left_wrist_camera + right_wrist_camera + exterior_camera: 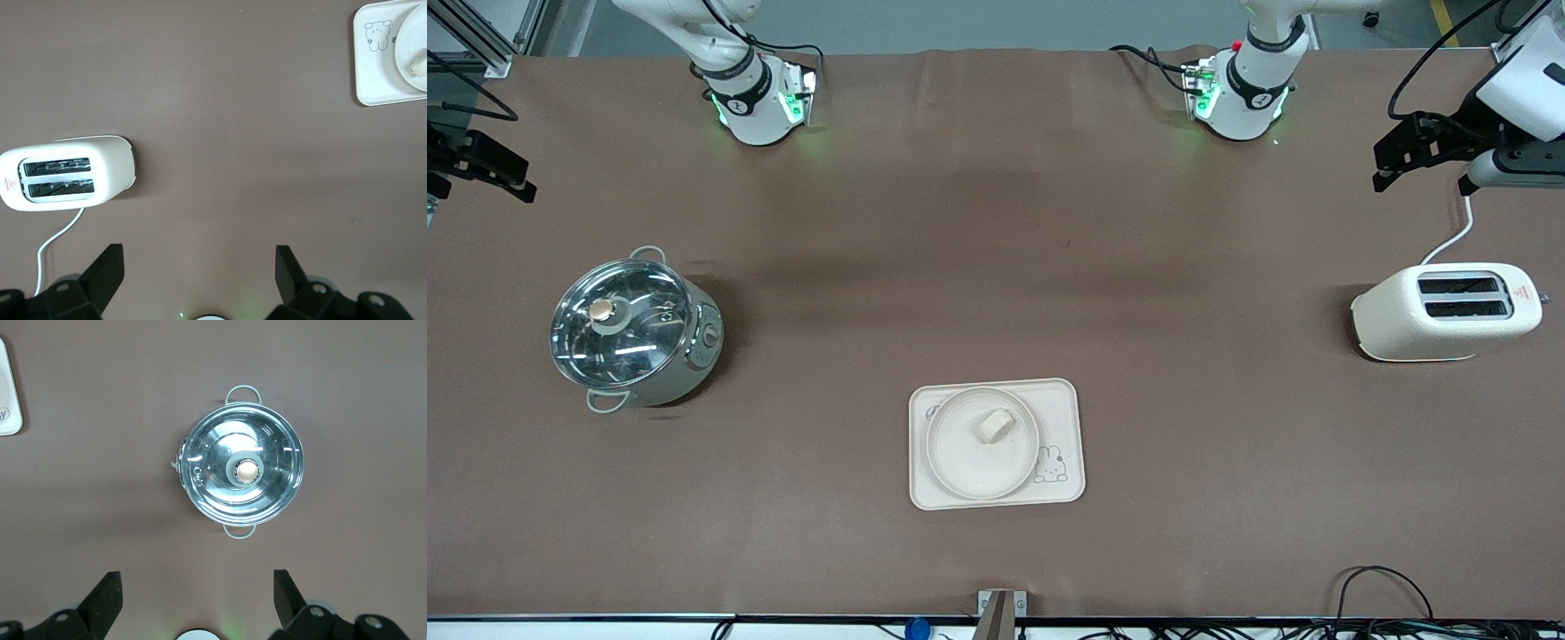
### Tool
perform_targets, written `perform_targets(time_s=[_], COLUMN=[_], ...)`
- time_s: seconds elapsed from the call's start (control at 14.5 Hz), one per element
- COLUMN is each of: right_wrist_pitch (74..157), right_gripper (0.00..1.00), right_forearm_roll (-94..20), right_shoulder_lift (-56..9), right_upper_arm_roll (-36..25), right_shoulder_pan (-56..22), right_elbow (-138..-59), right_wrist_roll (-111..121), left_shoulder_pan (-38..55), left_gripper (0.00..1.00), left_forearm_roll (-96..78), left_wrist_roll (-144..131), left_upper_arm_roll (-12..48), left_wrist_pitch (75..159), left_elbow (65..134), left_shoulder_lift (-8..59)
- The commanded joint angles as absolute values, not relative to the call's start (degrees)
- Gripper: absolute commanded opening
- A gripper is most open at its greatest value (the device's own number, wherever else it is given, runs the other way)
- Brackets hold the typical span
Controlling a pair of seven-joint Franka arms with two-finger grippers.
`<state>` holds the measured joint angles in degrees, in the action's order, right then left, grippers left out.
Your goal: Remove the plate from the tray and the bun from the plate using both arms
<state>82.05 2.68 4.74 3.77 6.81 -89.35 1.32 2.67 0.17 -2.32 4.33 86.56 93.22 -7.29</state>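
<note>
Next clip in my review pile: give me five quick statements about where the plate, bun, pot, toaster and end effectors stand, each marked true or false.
1. The bun lies on the plate. True.
2. The plate sits directly on the brown table, beside the tray. False: it rests on the tray.
3. The pot has its glass lid on. True.
4. The left end effector is shut on the bun. False: it is open and empty, over the table near the toaster.
5. The right end effector grips the pot's lid knob. False: it hangs open above the table, apart from the pot.
</note>
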Motion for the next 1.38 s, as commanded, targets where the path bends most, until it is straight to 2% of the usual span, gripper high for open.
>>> perform_targets(time_s=[0.0, 0.42, 0.69, 0.9, 1.11, 1.31], right_wrist_pitch=[82.62, 82.97, 86.3, 91.74, 99.82, 112.46], right_gripper=[1.0, 1.0, 1.0, 1.0, 1.0, 1.0], right_forearm_roll=[2.99, 2.38, -1.31, -8.07, -14.38, -18.8], right_shoulder_lift=[6.06, 6.06, 4.32, -2.79, -11.66, -22.11], right_upper_arm_roll=[3.87, 3.87, 3.6, 3.87, 3.96, 3.95], right_shoulder_pan=[7.21, 7.29, 6.68, 4.49, -2.35, -9.12], right_elbow=[-90.97, -91.32, -92.11, -92.55, -92.2, -91.67], right_wrist_roll=[0.79, 0.79, 0.7, 0.27, -9.1, -11.69], left_shoulder_pan=[2.37, 2.28, 2.11, 1.32, 1.32, 0.97], left_gripper=[1.0, 1.0, 1.0, 1.0, 1.0, 1.0], left_forearm_roll=[1.23, 1.49, 1.85, 1.67, 1.76, 1.76], left_wrist_roll=[-2.11, -1.58, -1.84, -1.41, -1.23, -1.14], left_upper_arm_roll=[4.22, 3.87, 3.87, 3.78, 3.78, 3.78], left_wrist_pitch=[85.52, 85.52, 85.52, 85.61, 85.52, 85.52], left_elbow=[91.93, 87.02, 85.78, 85.78, 85.78, 85.78], left_shoulder_lift=[-6.86, -3.26, -1.49, -0.88, -0.88, -0.88])
